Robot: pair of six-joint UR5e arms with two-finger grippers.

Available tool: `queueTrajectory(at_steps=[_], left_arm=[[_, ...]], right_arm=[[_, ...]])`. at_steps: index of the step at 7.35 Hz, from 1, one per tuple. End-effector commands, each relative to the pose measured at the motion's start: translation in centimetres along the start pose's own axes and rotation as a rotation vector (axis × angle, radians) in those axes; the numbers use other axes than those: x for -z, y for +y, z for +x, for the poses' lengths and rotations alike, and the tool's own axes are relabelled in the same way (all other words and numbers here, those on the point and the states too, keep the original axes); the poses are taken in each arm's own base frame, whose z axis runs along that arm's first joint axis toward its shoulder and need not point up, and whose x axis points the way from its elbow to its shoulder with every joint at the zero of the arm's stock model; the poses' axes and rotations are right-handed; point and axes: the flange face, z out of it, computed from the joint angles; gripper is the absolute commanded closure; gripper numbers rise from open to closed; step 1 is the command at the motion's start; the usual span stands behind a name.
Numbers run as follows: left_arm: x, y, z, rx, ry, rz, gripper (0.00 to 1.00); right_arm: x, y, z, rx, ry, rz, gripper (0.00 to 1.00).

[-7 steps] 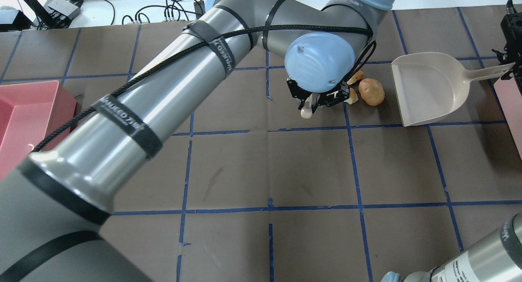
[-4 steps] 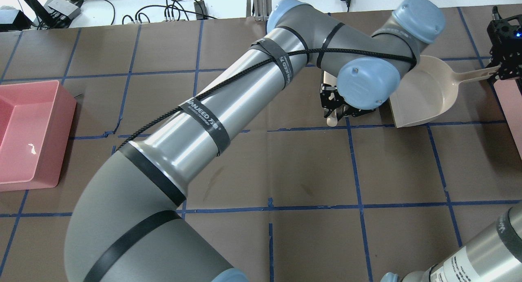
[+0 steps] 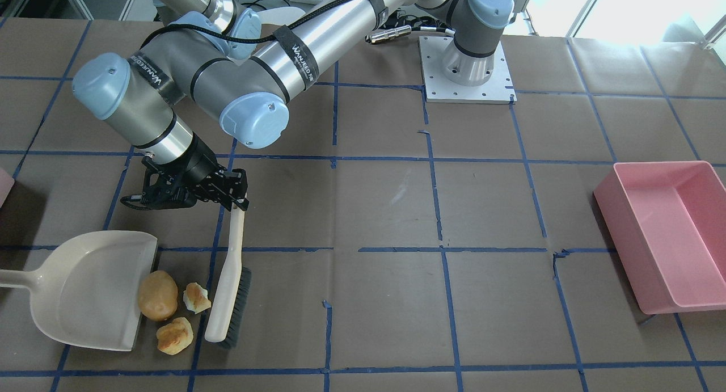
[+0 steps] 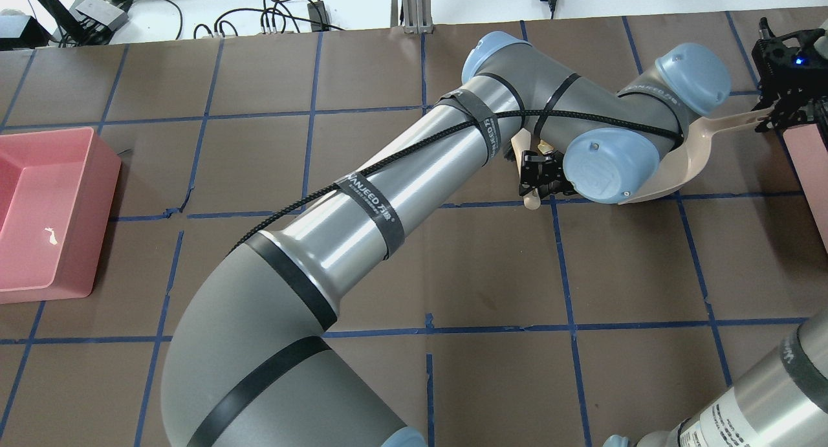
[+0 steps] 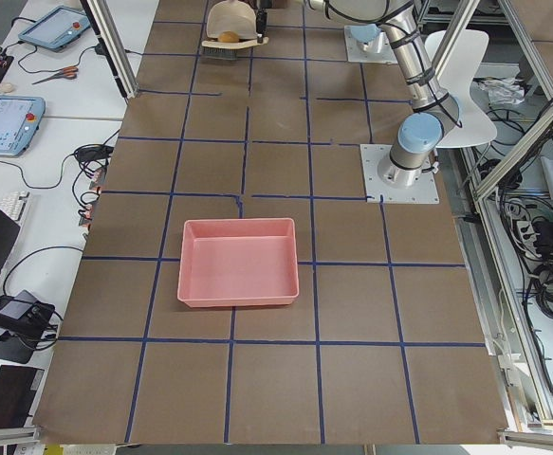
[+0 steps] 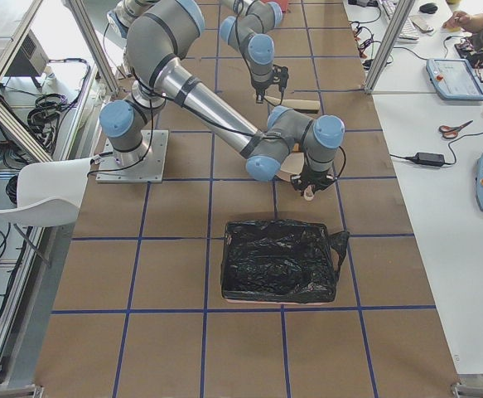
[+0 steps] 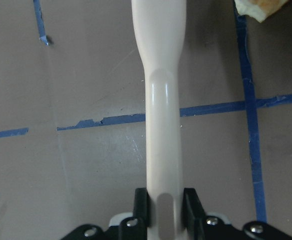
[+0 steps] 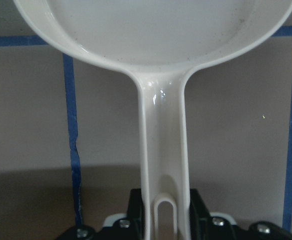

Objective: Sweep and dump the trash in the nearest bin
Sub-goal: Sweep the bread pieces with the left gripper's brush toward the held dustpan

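Observation:
The trash lies at the mouth of the cream dustpan: a tan potato-shaped lump touches its lip, with two bread-like chunks beside it. My left gripper is shut on the handle of a cream brush whose head stands just beside the chunks. The left wrist view shows its fingers clamped on the handle. My right gripper is shut on the dustpan handle. Only a pale pink corner of the nearest bin shows in the overhead view. In the overhead view my left arm hides the trash.
A large pink tub stands at the far end on my left side. A container lined with a black bag shows in the exterior right view. Blue tape lines grid the brown table.
My left arm swung toward the dustpan with the brush, and the dustpan moved up to the trash. In the overhead view the arm now covers the pieces. The right gripper still holds the dustpan.

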Motion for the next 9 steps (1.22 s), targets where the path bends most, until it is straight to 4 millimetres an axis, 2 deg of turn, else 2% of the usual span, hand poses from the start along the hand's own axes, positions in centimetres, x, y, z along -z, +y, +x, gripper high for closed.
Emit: queueTrajectory(at_steps=[1, 3, 4, 5, 7, 9], left_arm=[[-1.5, 0.4, 2.5, -0.020, -0.046, 0.024, 1.00], [-1.8, 0.9, 4.2, -0.037, -0.038, 0.029, 1.00], [-3.0, 1.0, 5.0, -0.049, -0.049, 0.019, 1.00], [-3.1, 0.9, 5.2, -0.050, -0.049, 0.021, 1.00], [-2.5, 0.6, 5.0, -0.035, -0.049, 0.036, 1.00], [-2.5, 0.5, 5.1, 0.066, -0.041, 0.047, 1.00]], right_arm=[[-0.2, -0.1, 0.0, -0.002, -0.001, 0.001, 0.96], [-0.2, -0.2, 0.0, -0.015, -0.001, 0.001, 0.96], [-0.2, -0.2, 0.0, -0.016, -0.002, 0.003, 0.96], [-0.3, -0.2, -0.1, -0.015, -0.003, 0.004, 0.96], [-0.7, -1.9, 0.3, -0.010, -0.010, 0.008, 0.96], [-0.9, -1.9, 0.3, -0.009, -0.013, 0.010, 0.96]])
